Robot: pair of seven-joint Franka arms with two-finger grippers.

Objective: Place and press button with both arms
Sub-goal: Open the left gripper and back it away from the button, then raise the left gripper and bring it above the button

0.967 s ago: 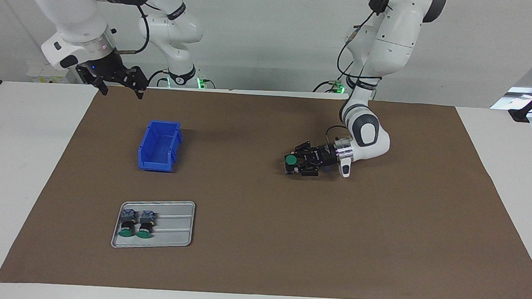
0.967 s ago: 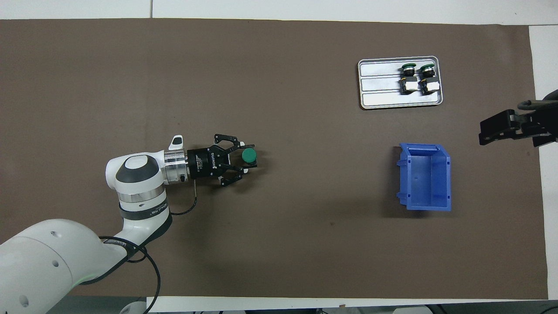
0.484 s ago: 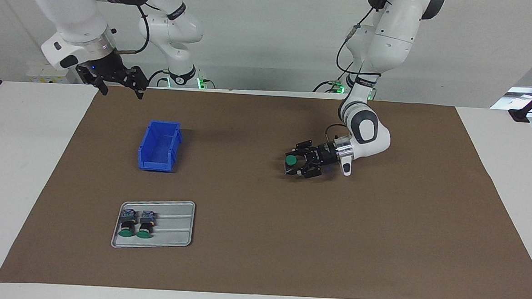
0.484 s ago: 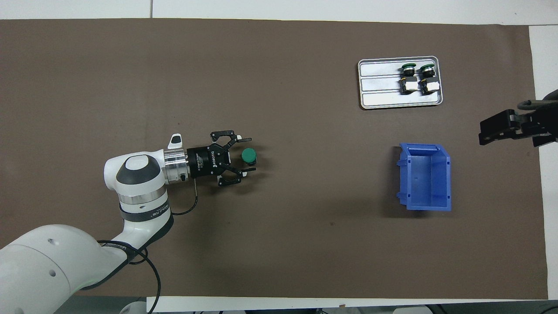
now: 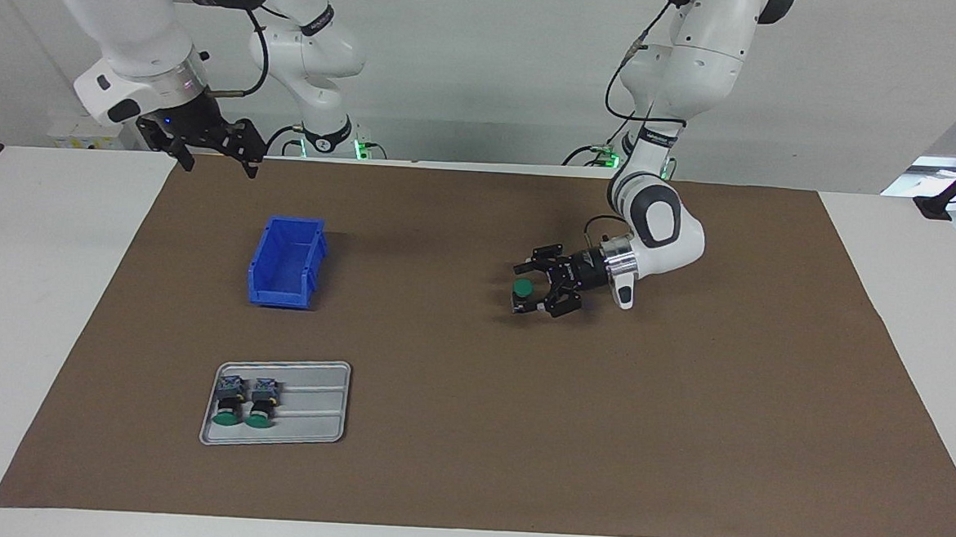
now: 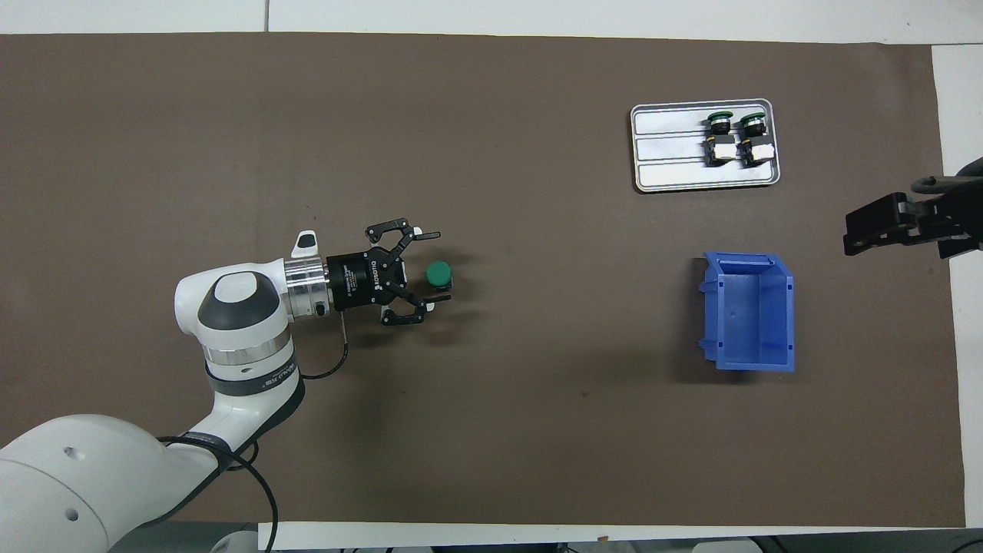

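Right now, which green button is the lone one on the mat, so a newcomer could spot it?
Start at the brown mat and find the left arm's open claw low over its middle. The button stands between the fingertips, green cap up, alone on the mat; the other two buttons lie in the metal tray.

white table (image 5: 44, 278), brown mat (image 5: 469, 432), pale wall (image 5: 489, 64)

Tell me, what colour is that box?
Bright blue. The box shows best in the overhead view, where its open inside is plain.

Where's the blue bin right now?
The blue bin sits on the brown mat toward the right arm's end, nearer the robots than the tray.
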